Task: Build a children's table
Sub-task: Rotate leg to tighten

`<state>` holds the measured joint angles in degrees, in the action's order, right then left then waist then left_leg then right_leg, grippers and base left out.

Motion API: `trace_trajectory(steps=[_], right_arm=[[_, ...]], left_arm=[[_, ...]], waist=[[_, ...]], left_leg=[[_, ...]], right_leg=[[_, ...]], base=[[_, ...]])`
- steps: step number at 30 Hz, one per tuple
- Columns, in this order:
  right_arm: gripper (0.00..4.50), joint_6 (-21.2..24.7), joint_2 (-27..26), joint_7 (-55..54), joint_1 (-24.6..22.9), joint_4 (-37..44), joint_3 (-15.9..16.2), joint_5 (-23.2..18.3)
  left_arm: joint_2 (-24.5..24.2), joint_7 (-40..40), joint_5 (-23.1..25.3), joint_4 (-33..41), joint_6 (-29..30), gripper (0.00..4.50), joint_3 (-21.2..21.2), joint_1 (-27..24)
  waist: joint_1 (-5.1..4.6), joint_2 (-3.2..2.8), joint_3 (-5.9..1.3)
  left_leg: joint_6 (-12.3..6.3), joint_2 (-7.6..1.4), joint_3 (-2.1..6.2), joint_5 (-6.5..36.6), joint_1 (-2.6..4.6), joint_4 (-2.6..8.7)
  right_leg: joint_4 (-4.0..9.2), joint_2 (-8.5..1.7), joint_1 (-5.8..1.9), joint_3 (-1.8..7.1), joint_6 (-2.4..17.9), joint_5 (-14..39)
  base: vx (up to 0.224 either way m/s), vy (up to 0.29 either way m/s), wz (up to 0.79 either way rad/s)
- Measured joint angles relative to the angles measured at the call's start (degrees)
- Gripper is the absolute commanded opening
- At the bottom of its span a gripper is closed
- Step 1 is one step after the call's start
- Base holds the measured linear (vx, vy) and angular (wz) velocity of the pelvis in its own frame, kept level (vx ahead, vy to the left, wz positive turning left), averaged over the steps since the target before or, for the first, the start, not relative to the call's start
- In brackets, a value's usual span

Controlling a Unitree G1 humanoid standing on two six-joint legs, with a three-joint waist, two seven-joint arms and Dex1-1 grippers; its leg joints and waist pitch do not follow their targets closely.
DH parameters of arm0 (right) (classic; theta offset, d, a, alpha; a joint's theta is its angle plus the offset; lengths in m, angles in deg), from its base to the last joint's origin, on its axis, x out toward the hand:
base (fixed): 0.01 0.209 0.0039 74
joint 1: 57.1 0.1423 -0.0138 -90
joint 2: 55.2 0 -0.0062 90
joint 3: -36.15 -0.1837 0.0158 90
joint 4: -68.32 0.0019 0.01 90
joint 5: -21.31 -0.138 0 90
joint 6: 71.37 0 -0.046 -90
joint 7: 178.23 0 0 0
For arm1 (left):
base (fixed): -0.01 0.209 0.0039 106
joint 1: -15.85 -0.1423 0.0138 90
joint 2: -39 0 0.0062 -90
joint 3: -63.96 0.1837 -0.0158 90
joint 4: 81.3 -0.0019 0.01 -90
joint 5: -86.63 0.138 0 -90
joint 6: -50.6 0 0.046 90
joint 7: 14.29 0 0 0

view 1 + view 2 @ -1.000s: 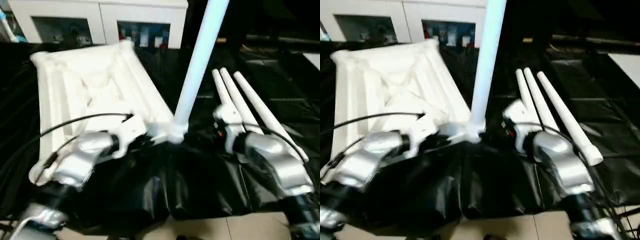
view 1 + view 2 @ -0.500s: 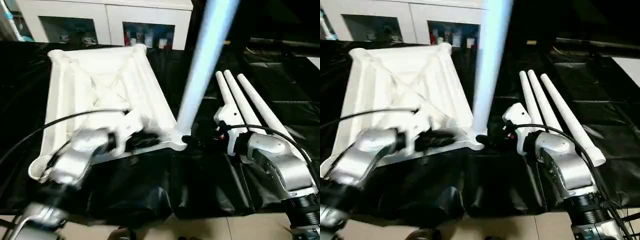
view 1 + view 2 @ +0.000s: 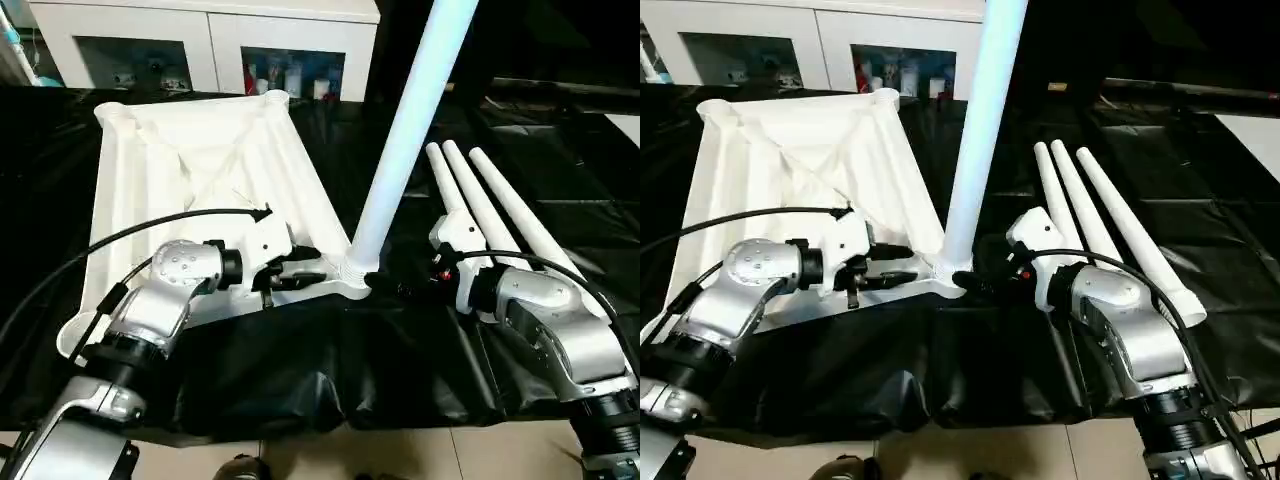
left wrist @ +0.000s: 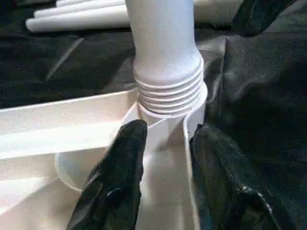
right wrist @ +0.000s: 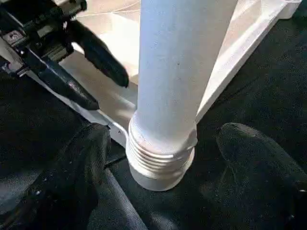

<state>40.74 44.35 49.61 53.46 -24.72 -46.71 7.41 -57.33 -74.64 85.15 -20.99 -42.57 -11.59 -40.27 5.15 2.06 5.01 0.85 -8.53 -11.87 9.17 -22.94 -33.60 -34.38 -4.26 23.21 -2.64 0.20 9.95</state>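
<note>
White leg (image 3: 400, 150) stands in tabletop (image 3: 190, 160) socket; both grippers released, no writing legible.

Silver forearms, black fingers

Rounded metallic casings, white wrist housings, thin black cables looping over, ribbed dark joints near elbows.

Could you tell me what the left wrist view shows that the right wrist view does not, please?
Left wrist view: three white tapered tube legs lying on the black table cover, and the left gripper with its fingers astride the white plastic tabletop's raised rim. Right wrist view: the right gripper, fingers open either side of the leg's base, apart from it. Both: the upright white leg's threaded end in the corner socket.
</note>
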Motion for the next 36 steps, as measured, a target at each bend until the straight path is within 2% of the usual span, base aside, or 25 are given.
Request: trace_trajectory(steps=[7,14,20,27,36], right_arm=[[3.94,0.0,0.0,-0.3,0.0,0.0,0.0,0.0],[3.94,0.0,0.0,-0.5,-0.1,0.0,-0.1,0.0],[3.94,0.0,0.0,-0.8,-0.1,0.0,-0.2,0.0],[3.94,0.0,0.1,-1.0,0.0,0.0,-0.5,0.0],[3.94,0.0,0.1,-1.1,0.0,0.0,-0.5,0.0]], left_arm=[[2.8,-0.7,-2.2,-6.6,-1.1,1.88,-1.0,0.7],[2.7,-1.0,-2.0,-10.6,-4.7,1.88,-1.1,1.4],[1.1,-4.4,-0.9,-8.2,-5.3,1.88,0.5,0.1],[-0.4,-7.5,-1.3,-1.9,-2.7,1.88,1.2,-2.8],[0.8,-6.8,-2.9,1.1,-3.1,1.88,0.7,-3.0]], waist=[[0.04,0.0,0.0],[0.05,0.0,0.0],[0.0,-0.06,-0.04],[0.26,-0.06,-0.04],[0.15,-0.05,-0.04]], left_leg=[[0.0,0.0,0.0,0.0,0.01,-0.29],[0.0,-0.01,0.01,0.0,0.07,-0.37],[0.0,-0.01,0.01,0.0,0.1,-0.37],[0.0,-0.01,0.01,0.0,0.12,-0.37],[0.0,0.0,0.01,0.0,0.11,-0.39]], right_leg=[[-0.31,-0.05,0.0,0.0,0.0,0.0],[-0.49,-0.08,0.0,0.01,0.0,0.0],[-0.5,-0.08,0.0,0.03,0.0,0.0],[-0.52,-0.09,0.0,0.02,0.0,0.0],[-0.53,-0.1,-0.01,0.02,0.0,0.0]], base=[[0.0,0.0,0.0],[0.0,0.0,0.0],[0.0,0.0,0.0],[0.0,0.0,0.0],[0.0,0.0,0.0]])
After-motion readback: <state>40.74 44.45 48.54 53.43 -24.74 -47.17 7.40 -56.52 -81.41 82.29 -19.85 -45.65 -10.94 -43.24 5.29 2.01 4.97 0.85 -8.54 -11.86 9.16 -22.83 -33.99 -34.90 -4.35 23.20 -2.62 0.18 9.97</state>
